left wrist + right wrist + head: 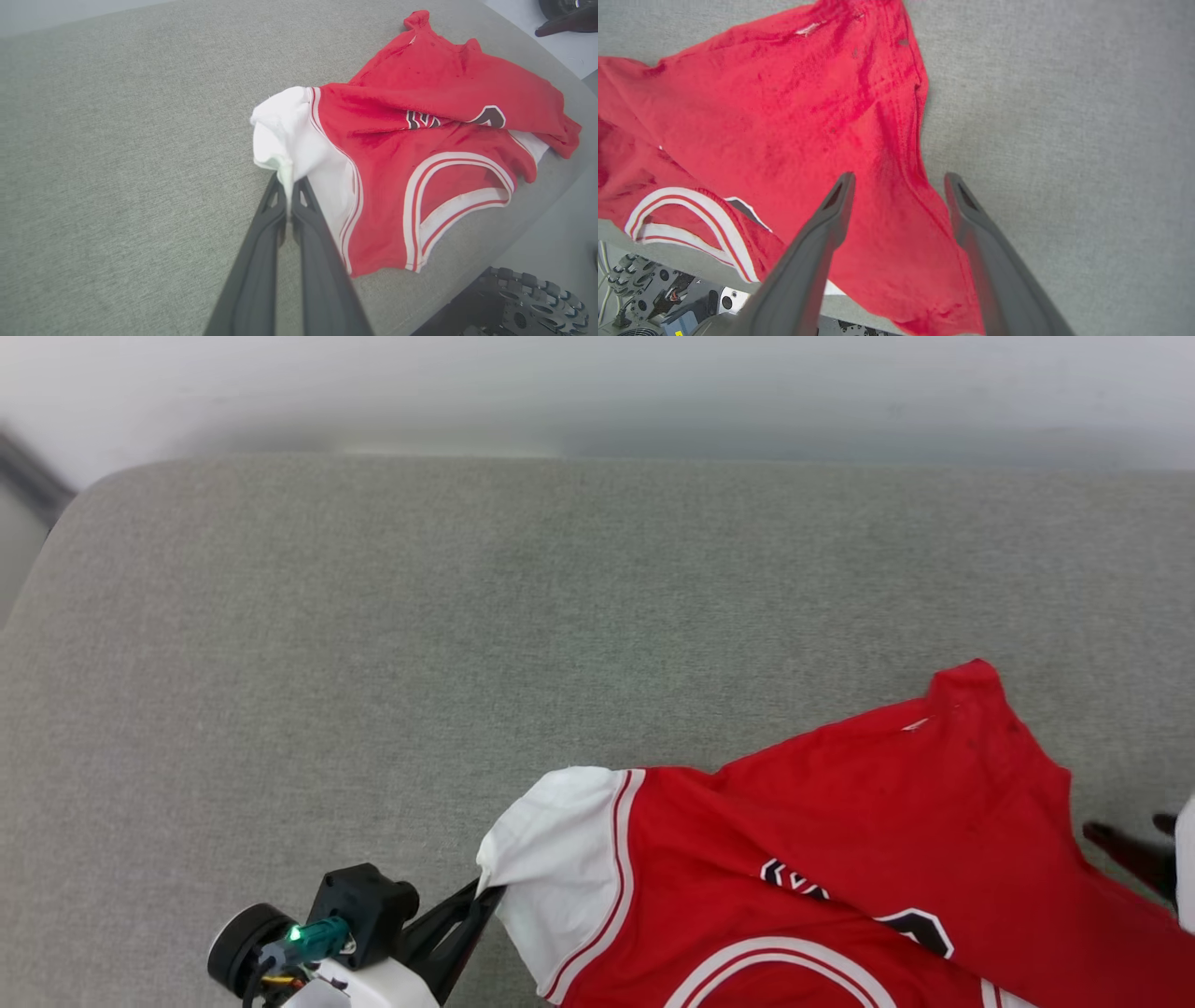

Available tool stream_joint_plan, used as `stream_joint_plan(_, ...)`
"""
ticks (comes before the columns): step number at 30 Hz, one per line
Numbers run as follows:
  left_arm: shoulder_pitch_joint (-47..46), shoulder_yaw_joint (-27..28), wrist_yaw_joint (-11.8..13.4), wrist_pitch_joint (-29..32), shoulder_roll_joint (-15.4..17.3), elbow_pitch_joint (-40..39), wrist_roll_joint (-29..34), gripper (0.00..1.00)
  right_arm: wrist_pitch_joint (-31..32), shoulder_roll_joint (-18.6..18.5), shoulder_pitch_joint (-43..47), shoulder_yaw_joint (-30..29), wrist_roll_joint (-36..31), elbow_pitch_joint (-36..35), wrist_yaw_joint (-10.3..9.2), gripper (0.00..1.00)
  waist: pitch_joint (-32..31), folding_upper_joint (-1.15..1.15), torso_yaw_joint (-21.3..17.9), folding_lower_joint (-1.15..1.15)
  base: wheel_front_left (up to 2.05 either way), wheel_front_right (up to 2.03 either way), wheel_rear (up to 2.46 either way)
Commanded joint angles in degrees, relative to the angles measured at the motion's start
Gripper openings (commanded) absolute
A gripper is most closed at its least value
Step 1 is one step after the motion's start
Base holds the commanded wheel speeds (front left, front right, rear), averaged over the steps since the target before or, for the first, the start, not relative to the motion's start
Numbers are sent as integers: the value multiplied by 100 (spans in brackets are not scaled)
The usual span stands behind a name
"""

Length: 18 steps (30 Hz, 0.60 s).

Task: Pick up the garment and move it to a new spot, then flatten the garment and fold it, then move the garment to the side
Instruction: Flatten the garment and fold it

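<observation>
One garment [840,821], red and white. Two hands: left hand [290,183], right hand [900,176]. One grey fabric surface [373,616].

Your left gripper [289,186] is clamped tight. Its two dark fingers [261,261] run side by side and meet at the tips, pinching a fold of the garment [420,154] at its white sleeve. In the head view, the left gripper reaches up and to the right from the lower left, with its black wrist block [359,910] and pale forearm [373,985] behind it. Your right gripper [899,179] has its jaws spread wide, one finger to each side of its wrist view. In the head view, its dark tips poke in at the right edge, beside a strip of pale arm.
</observation>
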Motion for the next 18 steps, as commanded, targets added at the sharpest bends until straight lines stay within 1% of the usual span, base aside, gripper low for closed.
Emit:
stream_joint_plan(1,-125,-17,-18,11,-31,-49,64,0,25,-44,-266,104,-45,14,-2,100,156,0,146,0,0,0,0)
stream_joint_plan(5,-291,-117,-86,58,-52,-125,204,0,84,-67,-819,345,-277,294,-2,100,400,0,413,0,0,0,0)
stream_joint_plan(9,-450,-189,-144,60,-107,-198,310,0,110,-125,-1345,512,-560,802,-2,100,634,0,672,0,0,0,0)
stream_joint_plan(13,-588,-263,-207,64,-226,-287,333,0,83,-196,-1732,560,-808,1247,-2,100,889,0,924,0,0,0,0)
stream_joint_plan(18,-736,-351,-270,45,-320,-319,400,0,-51,-298,-2102,603,-1071,1712,-2,100,1147,0,1146,0,0,0,0)
